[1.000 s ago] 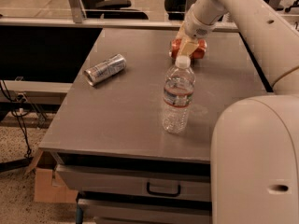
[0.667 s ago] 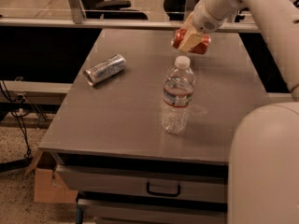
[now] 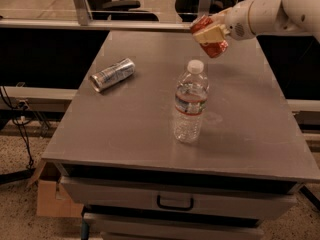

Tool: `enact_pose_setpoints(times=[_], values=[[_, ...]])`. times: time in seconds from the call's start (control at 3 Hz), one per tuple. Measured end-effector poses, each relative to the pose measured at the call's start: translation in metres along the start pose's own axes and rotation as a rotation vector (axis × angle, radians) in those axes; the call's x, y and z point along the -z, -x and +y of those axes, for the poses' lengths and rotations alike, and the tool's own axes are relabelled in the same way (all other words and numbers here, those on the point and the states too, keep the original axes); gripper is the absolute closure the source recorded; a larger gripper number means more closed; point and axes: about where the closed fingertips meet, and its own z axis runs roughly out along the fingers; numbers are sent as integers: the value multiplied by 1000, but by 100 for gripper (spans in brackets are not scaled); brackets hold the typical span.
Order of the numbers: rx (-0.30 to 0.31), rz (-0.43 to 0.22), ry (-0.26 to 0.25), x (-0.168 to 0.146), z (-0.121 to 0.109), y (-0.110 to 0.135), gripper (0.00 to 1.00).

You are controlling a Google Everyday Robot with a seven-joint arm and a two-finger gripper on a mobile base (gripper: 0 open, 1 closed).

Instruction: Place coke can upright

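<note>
The coke can (image 3: pixel 214 48) is red-orange and hangs tilted in the air above the far right part of the grey table (image 3: pixel 125 129). My gripper (image 3: pixel 209 34) comes in from the right on a white arm and is shut on the can, its cream fingers (image 3: pixel 210 33) across the can's upper part. The can is clear of the table surface. Part of the can is hidden behind the fingers.
A clear plastic water bottle (image 3: pixel 190 103) stands upright at the table's middle, in front of and below the can. A silver-and-blue can (image 3: pixel 112 74) lies on its side at the left. A drawer with a handle (image 3: pixel 175 203) is under the table top. A cardboard box (image 3: pixel 50 196) sits on the floor at lower left.
My gripper has lifted the coke can off the table and carried it up. The arm has swung so it now reaches in from the right. Bottle and silver can have not moved.
</note>
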Motion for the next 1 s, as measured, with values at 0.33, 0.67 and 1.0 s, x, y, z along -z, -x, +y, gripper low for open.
enact_pose_setpoints(times=[0.33,0.67,1.0], values=[[-109,-91,-34,5,9,-10,100],[-204,-224,-43,10,21,-26,100],[-237,-286,-44,14,27,-32,100]])
